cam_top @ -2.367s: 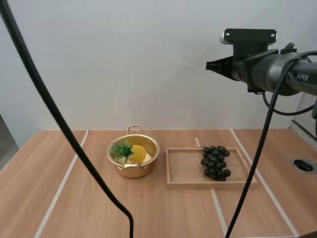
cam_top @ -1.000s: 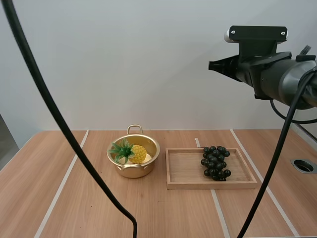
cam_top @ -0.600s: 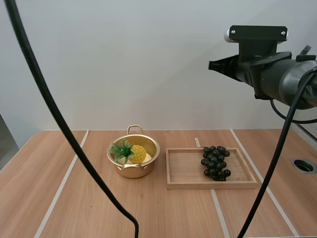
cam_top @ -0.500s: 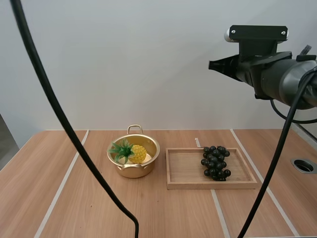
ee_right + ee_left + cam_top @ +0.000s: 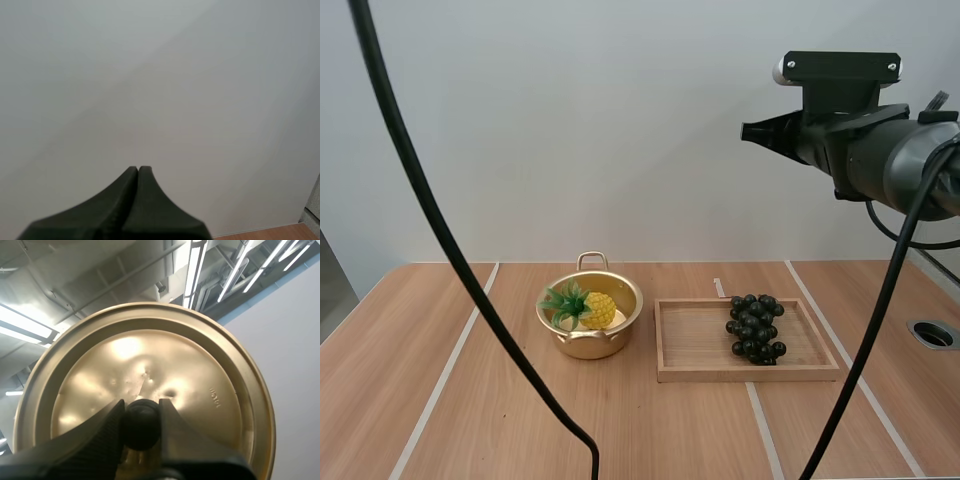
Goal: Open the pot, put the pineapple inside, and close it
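Left gripper [image 5: 141, 405] pinches the lid [image 5: 150, 360] by its black knob [image 5: 141, 426] — prob. the best hold, since thin metal looks light, stiff, slippery — pineapple [image 5: 592, 309] lies inside the open pot [image 5: 592, 342], right gripper [image 5: 138, 170] clenched on nothing.

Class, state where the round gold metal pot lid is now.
In the left wrist view, the round gold metal lid is pinched by its black knob in the left pincer, away from the open gold pot beside the wooden tray.
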Action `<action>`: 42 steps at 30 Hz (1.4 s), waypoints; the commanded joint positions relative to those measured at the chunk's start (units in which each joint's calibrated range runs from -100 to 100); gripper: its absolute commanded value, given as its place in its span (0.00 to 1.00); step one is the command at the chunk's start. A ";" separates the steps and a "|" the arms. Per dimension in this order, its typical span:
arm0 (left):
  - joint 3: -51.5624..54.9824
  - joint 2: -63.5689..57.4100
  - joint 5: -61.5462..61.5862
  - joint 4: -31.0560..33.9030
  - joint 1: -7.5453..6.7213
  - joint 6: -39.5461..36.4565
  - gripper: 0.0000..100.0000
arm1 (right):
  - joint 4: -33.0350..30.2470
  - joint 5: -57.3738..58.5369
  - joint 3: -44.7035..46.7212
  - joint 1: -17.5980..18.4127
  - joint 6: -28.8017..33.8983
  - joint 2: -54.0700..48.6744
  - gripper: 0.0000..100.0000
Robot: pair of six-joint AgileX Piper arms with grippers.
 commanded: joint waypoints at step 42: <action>20.29 4.44 13.78 1.29 -0.01 -1.69 0.00 | -0.80 -0.53 0.36 -0.14 -0.07 -5.48 0.00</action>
